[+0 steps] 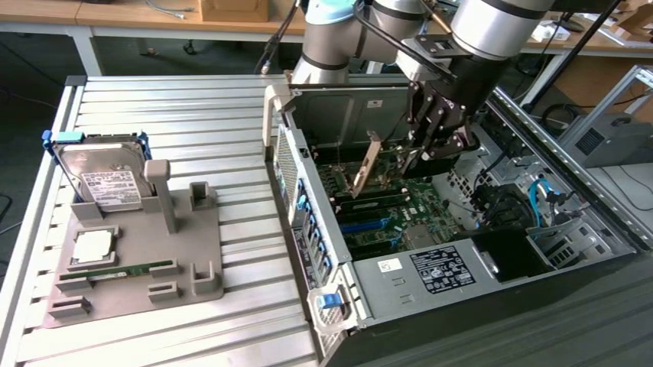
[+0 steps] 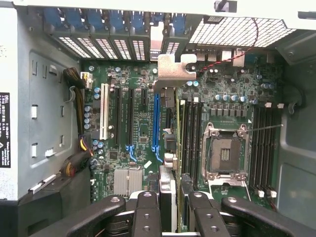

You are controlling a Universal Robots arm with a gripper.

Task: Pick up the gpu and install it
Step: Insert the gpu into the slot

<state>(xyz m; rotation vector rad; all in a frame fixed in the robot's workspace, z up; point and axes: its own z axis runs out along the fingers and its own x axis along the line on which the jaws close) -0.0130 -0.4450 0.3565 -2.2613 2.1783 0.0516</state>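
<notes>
Tool [image 2: 170, 207] grips gpu [image 1: 365, 172].

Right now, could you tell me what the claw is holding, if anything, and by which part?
The claw holds the gpu edge-on by its upper edge, inside the open computer case above the motherboard.
</notes>
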